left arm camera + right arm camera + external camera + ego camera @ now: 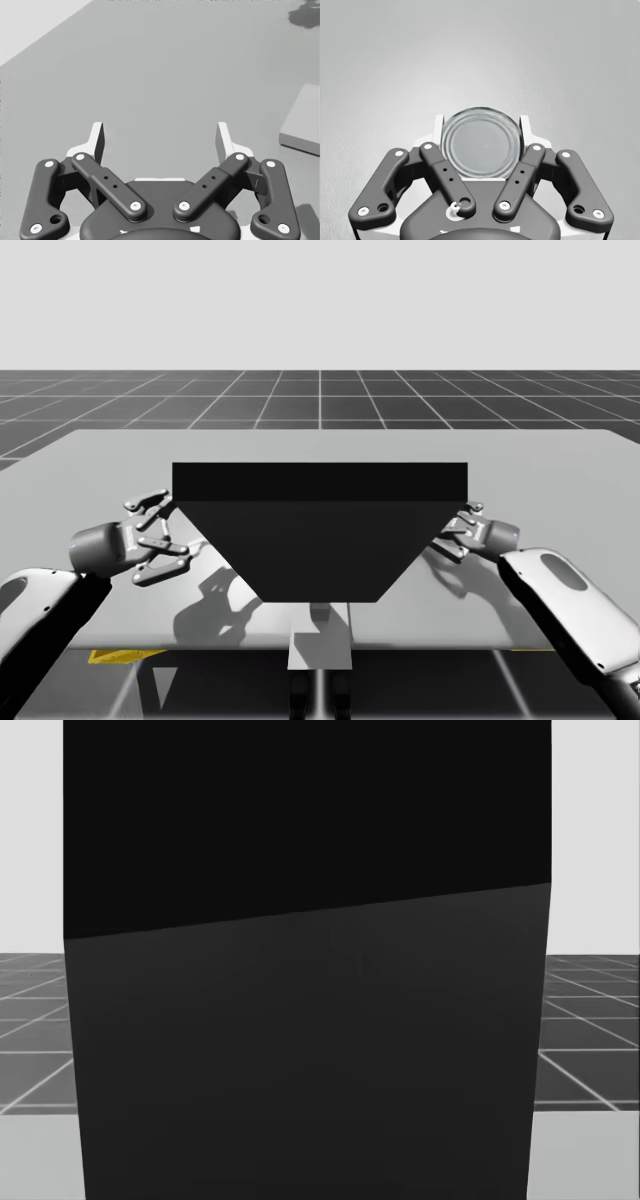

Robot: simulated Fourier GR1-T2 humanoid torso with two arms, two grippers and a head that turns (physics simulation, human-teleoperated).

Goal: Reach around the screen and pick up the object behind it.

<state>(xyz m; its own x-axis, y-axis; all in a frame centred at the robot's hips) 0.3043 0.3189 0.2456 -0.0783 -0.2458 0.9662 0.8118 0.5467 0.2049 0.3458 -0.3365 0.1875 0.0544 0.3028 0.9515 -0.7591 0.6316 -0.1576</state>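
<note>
A tall black screen [320, 530] stands mid-table and blocks my head view [310, 970]. My right gripper [455, 532] reaches in at the screen's right edge, with its tips hidden behind the panel. In the right wrist view this gripper [481, 130] is shut on a round grey can [482, 142], seen lid-on, with a finger against each side. My left gripper [168, 536] hovers left of the screen. It stands open [161, 137] over bare table with nothing between its fingers.
The grey table [560, 470] stretches wide behind and beside the screen. In the left wrist view a flat pale slab [302, 120] lies ahead of the left gripper, off to one side. A grey pedestal [320, 640] stands at the table's front edge.
</note>
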